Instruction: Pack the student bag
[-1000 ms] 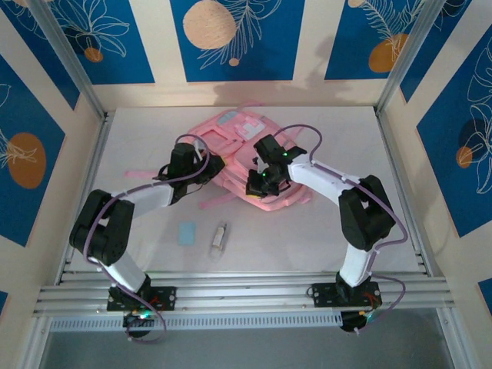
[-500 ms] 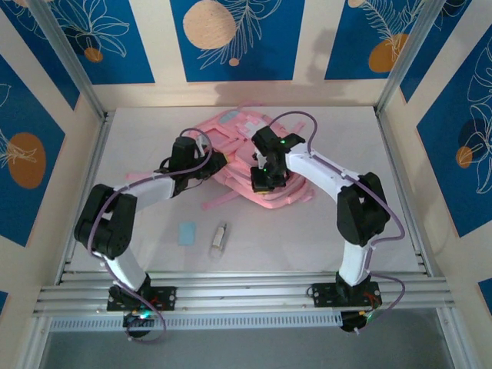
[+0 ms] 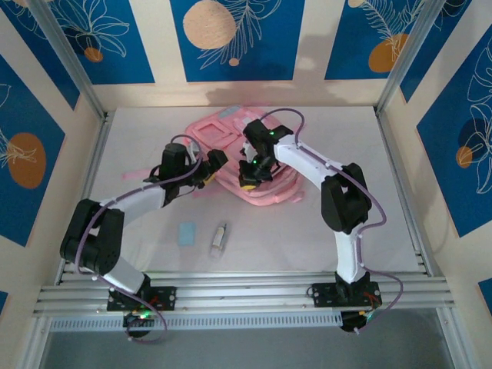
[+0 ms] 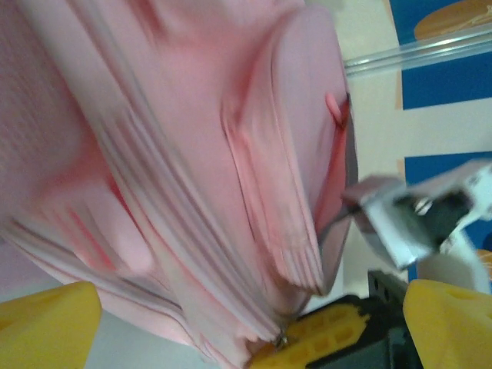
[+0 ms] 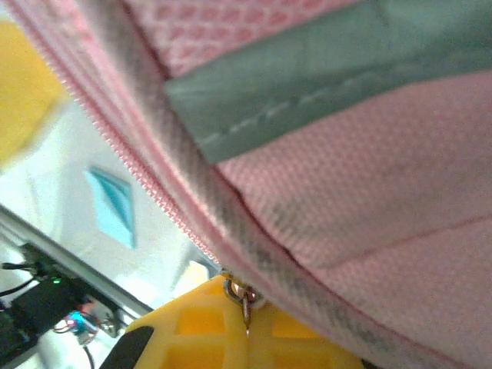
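Released since a second ago, the left tool (image 3: 214, 161) is spread wide beside the student bag (image 3: 219, 132) on the bench (image 3: 323, 231). The right tool (image 5: 246, 327) is kept clamped on the zip pull (image 5: 244, 296), presumably so a pocket can be opened.

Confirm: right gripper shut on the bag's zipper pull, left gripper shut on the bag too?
No. The left gripper is open, its yellow fingers spread wide by the student bag, per the left wrist view. The right gripper is shut on the zipper pull.
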`<state>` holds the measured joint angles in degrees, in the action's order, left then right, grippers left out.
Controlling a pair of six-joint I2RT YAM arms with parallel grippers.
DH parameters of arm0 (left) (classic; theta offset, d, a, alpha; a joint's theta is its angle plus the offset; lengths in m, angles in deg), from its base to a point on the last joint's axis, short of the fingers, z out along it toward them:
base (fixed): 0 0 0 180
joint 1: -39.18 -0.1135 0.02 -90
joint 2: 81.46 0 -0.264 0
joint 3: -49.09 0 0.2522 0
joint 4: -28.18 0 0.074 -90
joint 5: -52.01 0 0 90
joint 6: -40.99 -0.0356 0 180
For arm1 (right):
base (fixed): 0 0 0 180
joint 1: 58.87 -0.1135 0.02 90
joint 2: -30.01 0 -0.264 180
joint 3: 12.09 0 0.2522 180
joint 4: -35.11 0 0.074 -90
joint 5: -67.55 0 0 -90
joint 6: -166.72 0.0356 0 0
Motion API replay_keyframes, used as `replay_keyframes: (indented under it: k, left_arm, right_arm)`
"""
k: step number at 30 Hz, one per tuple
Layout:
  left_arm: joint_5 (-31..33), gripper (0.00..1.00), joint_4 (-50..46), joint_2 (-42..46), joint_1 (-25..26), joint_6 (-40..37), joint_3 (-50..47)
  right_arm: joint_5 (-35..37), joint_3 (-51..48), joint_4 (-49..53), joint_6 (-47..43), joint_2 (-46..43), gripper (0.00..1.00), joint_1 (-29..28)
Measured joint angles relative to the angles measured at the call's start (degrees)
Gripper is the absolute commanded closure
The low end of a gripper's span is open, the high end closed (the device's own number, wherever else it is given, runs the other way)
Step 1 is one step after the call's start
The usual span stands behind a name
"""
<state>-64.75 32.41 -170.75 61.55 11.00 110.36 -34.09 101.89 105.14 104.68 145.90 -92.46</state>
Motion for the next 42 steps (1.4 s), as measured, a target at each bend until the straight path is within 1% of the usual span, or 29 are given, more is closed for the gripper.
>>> replay_keyframes:
  k: [3,5,8,10,14,15,16,17,18,26,29,32,37,39,42]
  left_arm:
    - [0.0,0.17,2.9,-1.2,2.1,3.4,-1.8]
    - [0.5,0.29,7.0,-3.0,2.6,5.8,-2.4]
    - [2.1,0.41,12.5,-6.9,2.6,9.0,-2.5]
    - [3.0,0.50,16.0,-9.6,2.6,10.8,-2.5]
    - [3.0,0.74,22.2,-13.8,2.8,13.0,-1.7]
    - [2.8,0.82,23.4,-14.6,3.0,13.4,-1.5]
    - [2.6,0.88,24.6,-15.4,3.2,13.9,-1.2]
    - [2.3,0.92,25.4,-16.0,3.4,14.0,-1.0]
    - [2.3,1.00,25.9,-16.2,3.5,14.1,-0.9]
    - [1.7,1.00,24.0,-15.9,3.9,11.4,-0.9]
    - [1.3,1.00,22.2,-14.9,4.1,10.0,-0.7]
    - [0.7,1.00,19.3,-13.9,4.2,8.3,0.3]
    - [-0.1,1.00,14.1,-12.4,4.2,4.9,1.2]
    - [-0.4,1.00,12.6,-11.9,4.2,3.9,1.2]
    - [-0.8,1.00,10.7,-11.4,4.1,2.7,1.2]
  right_arm:
    - [-3.4,1.4,-1.9,1.2,0.3,1.00,0.2]
    - [-4.9,1.5,-2.2,2.1,0.4,1.00,0.3]
    - [-6.7,1.5,-3.4,2.8,0.4,1.00,0.5]
    - [-7.1,1.1,-4.4,3.1,0.4,1.00,0.3]
    - [-6.0,-1.1,-5.9,3.4,0.4,1.00,0.3]
    - [-5.0,-1.3,-5.7,3.3,0.4,1.00,0.3]
    - [-3.7,-1.4,-5.3,3.0,0.4,1.00,0.3]
    - [-2.1,-1.4,-4.7,2.5,0.4,1.00,0.3]
    - [-0.7,-1.4,-4.2,2.1,0.4,1.00,0.3]
    - [10.7,-0.3,0.2,-2.3,0.4,1.00,-1.6]
    - [13.9,1.6,2.9,-4.6,0.4,1.00,-2.2]
    - [15.5,3.0,5.2,-7.0,0.5,1.00,-2.3]
    - [15.0,3.6,7.5,-10.0,0.6,1.00,-2.3]
    - [13.5,3.2,7.6,-11.1,0.6,1.00,-2.2]
    - [9.1,2.1,7.7,-12.7,0.6,1.00,-1.2]
